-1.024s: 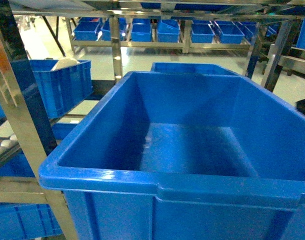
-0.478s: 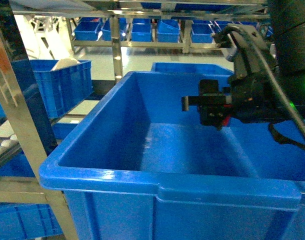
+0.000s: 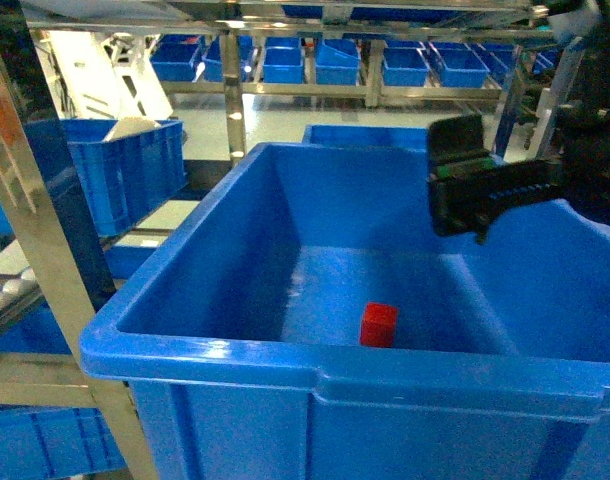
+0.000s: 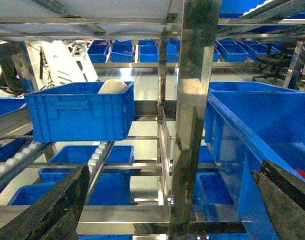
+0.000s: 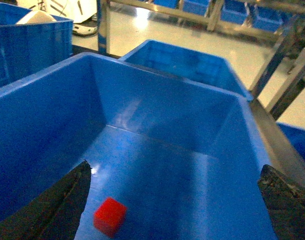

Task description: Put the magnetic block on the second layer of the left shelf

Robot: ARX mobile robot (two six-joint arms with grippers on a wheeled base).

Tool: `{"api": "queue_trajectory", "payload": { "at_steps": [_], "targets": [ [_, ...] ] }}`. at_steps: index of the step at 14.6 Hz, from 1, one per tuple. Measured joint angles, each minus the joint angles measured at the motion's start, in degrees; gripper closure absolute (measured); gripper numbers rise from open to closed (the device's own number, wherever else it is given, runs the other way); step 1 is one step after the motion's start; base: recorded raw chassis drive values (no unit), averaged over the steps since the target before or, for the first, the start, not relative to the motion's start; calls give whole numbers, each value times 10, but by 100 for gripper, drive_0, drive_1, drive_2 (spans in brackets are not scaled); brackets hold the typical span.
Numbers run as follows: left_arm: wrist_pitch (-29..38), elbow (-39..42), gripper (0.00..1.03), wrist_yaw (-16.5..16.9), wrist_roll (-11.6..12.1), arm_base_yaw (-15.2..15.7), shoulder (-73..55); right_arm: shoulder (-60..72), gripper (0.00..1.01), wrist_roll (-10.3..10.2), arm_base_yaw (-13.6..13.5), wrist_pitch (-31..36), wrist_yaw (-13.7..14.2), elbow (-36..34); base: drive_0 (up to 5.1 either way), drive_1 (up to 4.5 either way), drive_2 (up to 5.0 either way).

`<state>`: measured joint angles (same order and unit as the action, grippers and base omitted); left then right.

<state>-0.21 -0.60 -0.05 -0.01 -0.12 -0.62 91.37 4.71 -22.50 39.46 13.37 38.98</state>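
The red block (image 3: 378, 324) lay released in the near bin (image 3: 215, 350), right gripper (image 3: 465, 190) above with jaws spread, so placement looked done.

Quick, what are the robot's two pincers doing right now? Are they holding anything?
Left pincer: open, holding nothing.
Right pincer: open, holding nothing; the red block lies in the blue bin below it.

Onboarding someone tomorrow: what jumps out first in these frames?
A small red block lying alone on the floor of the big blue bin that fills the head view. Next, the right gripper, black, hanging open above the bin's far right side, with steel shelving and more bins behind.
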Motion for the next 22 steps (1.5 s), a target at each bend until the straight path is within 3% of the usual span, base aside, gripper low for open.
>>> {"api": "queue_trajectory", "payload": {
  "at_steps": [1,2,5,6,8,9,11,12,13,17,18,19,20,22],
  "targets": [
    [0,0,5,0,0,0,0,-40,3,29,0,24,21,-52,0,0,0],
    [0,0,5,0,0,0,0,-89,3,35,2,16,40,-102,0,0,0],
    [0,0,5,0,0,0,0,-229,3,35,30,-31,82,-177,0,0,0],
    [0,0,5,0,0,0,0,-327,3,28,49,-90,94,-198,0,0,0],
    [0,0,5,0,0,0,0,-428,3,23,67,-162,91,-210,0,0,0],
    [0,0,5,0,0,0,0,-488,3,1,75,-228,74,-211,0,0,0],
    [0,0,5,0,0,0,0,-497,4,-21,76,-234,63,-216,0,0,0],
    [0,0,5,0,0,0,0,-496,16,-31,94,-144,11,-253,0,0,0],
    [0,0,5,0,0,0,0,-518,29,-35,110,-115,-16,-287,0,0,0],
    [0,0,5,0,0,0,0,-607,86,-38,161,-146,-69,-336,0,0,0],
    [0,0,5,0,0,0,0,-627,98,-38,181,-159,-97,-344,0,0,0],
    [0,0,5,0,0,0,0,-644,99,-39,219,-169,-127,-350,0,0,0],
    [0,0,5,0,0,0,0,-656,99,-39,230,-176,-126,-354,0,0,0],
    [0,0,5,0,0,0,0,-683,99,-40,225,-195,-134,-360,0,0,0]
  ]
}}
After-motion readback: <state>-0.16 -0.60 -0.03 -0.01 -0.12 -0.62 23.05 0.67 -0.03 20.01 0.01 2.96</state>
